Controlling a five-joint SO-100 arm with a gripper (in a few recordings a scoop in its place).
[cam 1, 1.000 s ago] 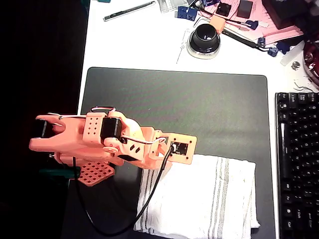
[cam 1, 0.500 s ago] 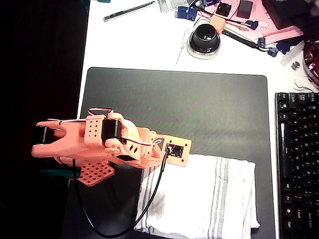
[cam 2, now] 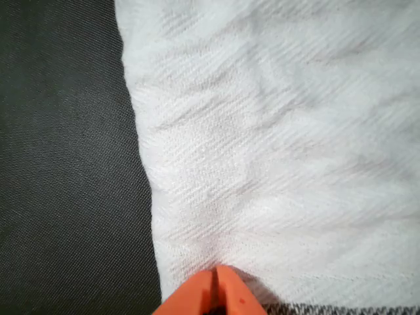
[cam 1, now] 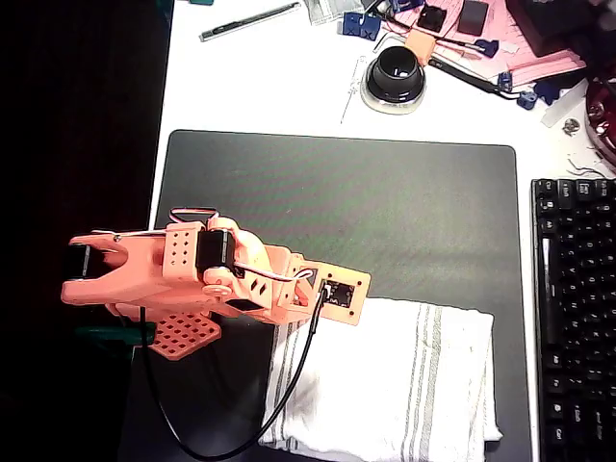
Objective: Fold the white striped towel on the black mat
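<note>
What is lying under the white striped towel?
The black mat lies under the white striped towel; its covered part is hidden. The gripper touches the towel.

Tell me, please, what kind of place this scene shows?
Most likely an office or hobby workbench: a white desk with a black mat, a black keyboard at the right edge, and pens, small electronic parts and pink papers scattered along the top.

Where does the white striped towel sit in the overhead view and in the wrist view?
Overhead view: the white striped towel lies at lower right of the black mat, beside the gripper end of the orange arm.
Wrist view: the towel fills the right and centre, its edge running down the picture.
Shared landmark: the towel's edge against the mat.
</note>
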